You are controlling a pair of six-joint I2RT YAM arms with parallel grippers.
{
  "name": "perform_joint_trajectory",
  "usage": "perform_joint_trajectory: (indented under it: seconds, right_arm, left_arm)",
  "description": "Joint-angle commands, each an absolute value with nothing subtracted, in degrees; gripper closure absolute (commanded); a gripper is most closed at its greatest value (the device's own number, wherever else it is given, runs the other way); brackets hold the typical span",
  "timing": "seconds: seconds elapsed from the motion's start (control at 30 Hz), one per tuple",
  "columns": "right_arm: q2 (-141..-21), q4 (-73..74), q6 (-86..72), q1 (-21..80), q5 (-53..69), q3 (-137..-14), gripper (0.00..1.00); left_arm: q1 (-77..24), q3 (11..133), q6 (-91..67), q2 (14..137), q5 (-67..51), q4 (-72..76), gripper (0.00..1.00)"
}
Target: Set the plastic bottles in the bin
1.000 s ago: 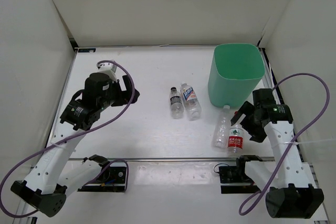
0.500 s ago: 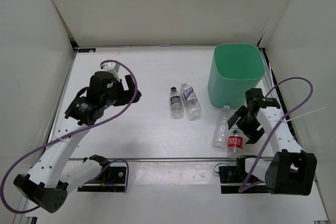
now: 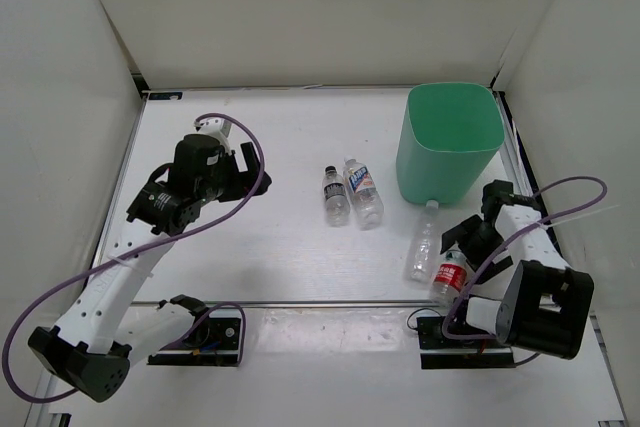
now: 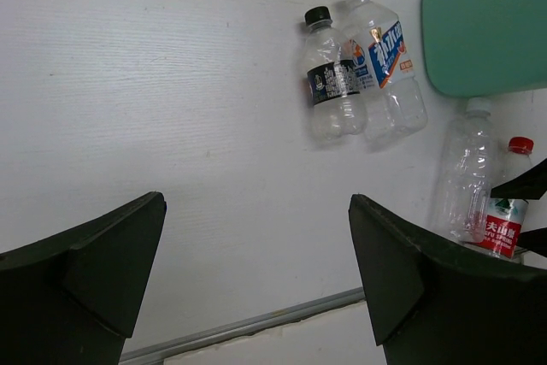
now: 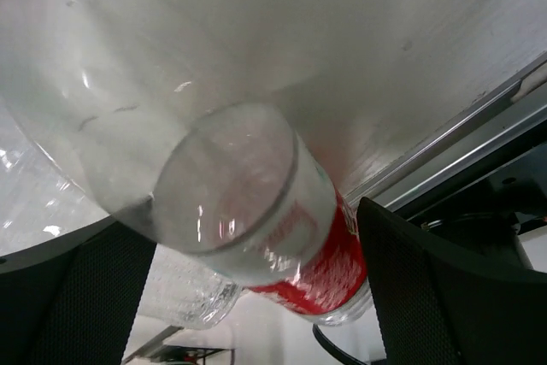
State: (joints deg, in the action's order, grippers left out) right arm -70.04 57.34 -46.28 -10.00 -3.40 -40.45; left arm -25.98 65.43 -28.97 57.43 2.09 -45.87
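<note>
The right gripper [image 5: 256,228] sets its matte black jaws wide either side of the clear red-labelled bottle [image 5: 318,273]; whether they press it cannot be told. The left gripper [image 4: 256,271] spreads its jaws wide on nothing above the smooth white desk [image 3: 270,247]. The plain bottle [image 3: 422,247] lies just beside the red one, the dark-labelled bottle [image 3: 336,195] and the blue-white bottle [image 3: 364,192] touch mid-desk, and the rounded-square mint-green bin [image 3: 440,172] stands at the far right.

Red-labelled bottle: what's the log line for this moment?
right gripper: open, straddling red-labelled bottle | left gripper: open | bottles: all on table
</note>
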Motion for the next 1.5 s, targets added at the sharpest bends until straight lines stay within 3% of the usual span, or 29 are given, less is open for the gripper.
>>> perform_joint_trajectory:
  seconds: [0.0,0.23,0.3,0.37,0.4,0.8,0.97,1.13,1.33,1.47]
  right_arm:
    - [-71.0,55.3,-47.0,-12.4,-1.0,-38.8,0.04]
    - [-69.3,57.5,-49.7,-17.7,0.1,-39.3,0.19]
    - [-68.6,58.3,-49.7,-18.3,0.1,-40.8,0.42]
    - [-67.1,60.6,-49.7,-18.3,-1.9,-42.4,0.6]
    - [-67.1,61.8,-49.7,-18.3,-2.7,-43.6,0.64]
    - [-54.0,76.9,-54.0,-18.3,-3.2,-57.2,0.86]
    - [-53.4,78.4,-50.9,-18.3,0.0,-76.8,0.92]
    - [-58.7,66.6,-47.1,-18.3,4.3,-95.5,0.94]
    - [-73.7,53.5,-41.2,-14.4,3.1,-110.6,0.86]
    - [-78.7,43.8,-33.5,-6.3,-3.8,-111.3,0.73]
  left_arm:
    - [-25.9,65.7,-29.1,57.1,1.1,-45.3,0.0]
    - [-25.9,65.7,-29.6,57.1,1.1,-45.3,0.0]
    - [-25.9,65.7,-29.6,57.7,1.1,-45.3,0.0]
    - [-25.9,65.7,-29.6,57.7,0.5,-44.6,0.0]
    - [-25.9,65.7,-29.6,57.7,-0.2,-44.6,0.0]
    - [-25.9,65.7,-29.6,59.9,-1.2,-43.1,0.0]
    - [-25.9,65.7,-29.1,60.9,-1.2,-43.1,0.0]
    - [-25.9,65.2,-28.6,60.9,-1.2,-43.1,0.0]
    - [-25.9,65.2,-26.7,60.4,-1.2,-43.1,0.0]
    - [-25.9,65.2,-25.6,59.9,-1.2,-43.1,0.0]
